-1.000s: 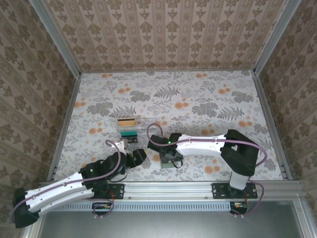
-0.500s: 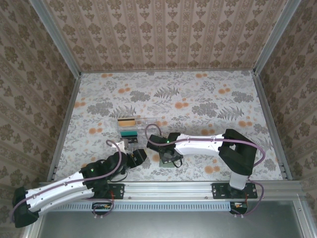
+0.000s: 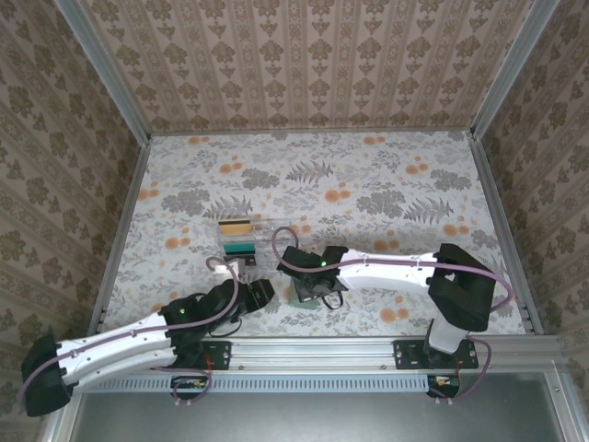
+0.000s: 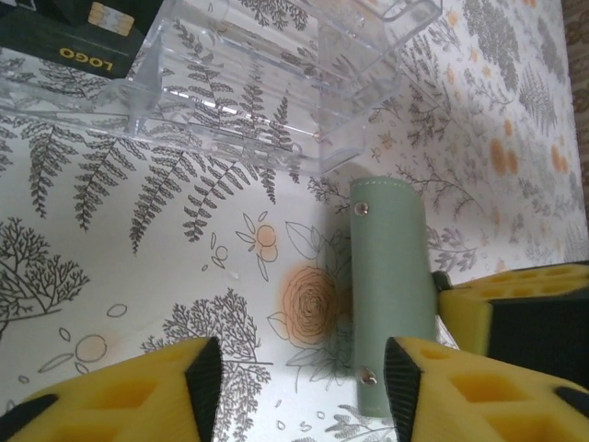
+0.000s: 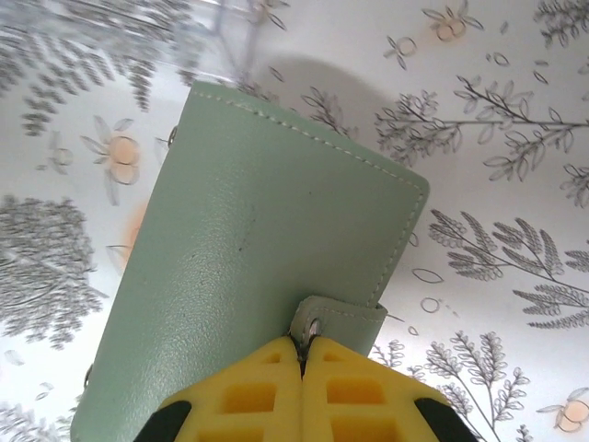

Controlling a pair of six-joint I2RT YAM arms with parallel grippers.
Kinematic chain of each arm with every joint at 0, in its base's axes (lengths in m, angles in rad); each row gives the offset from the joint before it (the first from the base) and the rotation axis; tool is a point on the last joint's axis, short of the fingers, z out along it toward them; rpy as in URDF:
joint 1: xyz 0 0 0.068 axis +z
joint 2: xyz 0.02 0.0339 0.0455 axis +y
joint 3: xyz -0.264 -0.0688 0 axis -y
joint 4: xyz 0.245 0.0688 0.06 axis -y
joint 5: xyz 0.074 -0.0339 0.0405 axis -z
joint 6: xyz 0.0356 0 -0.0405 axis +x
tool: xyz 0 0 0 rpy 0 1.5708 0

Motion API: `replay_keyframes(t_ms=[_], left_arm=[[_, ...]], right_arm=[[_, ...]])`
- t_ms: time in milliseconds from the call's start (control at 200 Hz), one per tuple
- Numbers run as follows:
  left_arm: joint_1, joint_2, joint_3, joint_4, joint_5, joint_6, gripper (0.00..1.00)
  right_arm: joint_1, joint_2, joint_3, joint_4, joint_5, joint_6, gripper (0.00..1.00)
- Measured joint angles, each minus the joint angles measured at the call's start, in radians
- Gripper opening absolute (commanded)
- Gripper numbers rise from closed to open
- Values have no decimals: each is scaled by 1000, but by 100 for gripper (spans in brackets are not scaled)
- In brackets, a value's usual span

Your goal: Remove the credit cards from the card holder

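The card holder (image 5: 258,239) is a pale sage-green wallet lying folded shut on the flowered table, just in front of the clear tray. My right gripper (image 5: 302,354) is shut on its small snap tab (image 5: 336,318). My left gripper (image 4: 302,391) is open and low over the table. The card holder (image 4: 391,276) lies just beyond its pads, close to the right pad (image 4: 405,387) and clear of the left one. From above, the right gripper is at the card holder (image 3: 296,297) and the left one is just short of it. A dark green credit card (image 4: 74,46) printed LOGO lies in the tray. Anything inside the holder is hidden.
The clear plastic compartment tray (image 3: 250,238) stands right behind the holder, with a teal card (image 3: 241,248) and a tan card (image 3: 235,226) in it. Its near wall (image 4: 276,138) is close to my left fingers. Metal rails border the table on all sides.
My right gripper has closed onto the holder's snap tab. The left jaws have narrowed and the left arm has edged toward the holder. The right arm's elbow has swung slightly to the right.
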Motion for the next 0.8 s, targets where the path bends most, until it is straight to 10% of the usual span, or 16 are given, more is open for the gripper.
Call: replay_keyframes(t_ms=[65, 800], left_arm=[[0, 43, 12, 23, 9, 1, 0], [0, 565, 148, 267, 137, -51, 0]], right_arm=[[0, -28, -26, 39, -13, -15, 0], [-4, -53, -195, 332, -114, -41, 0]])
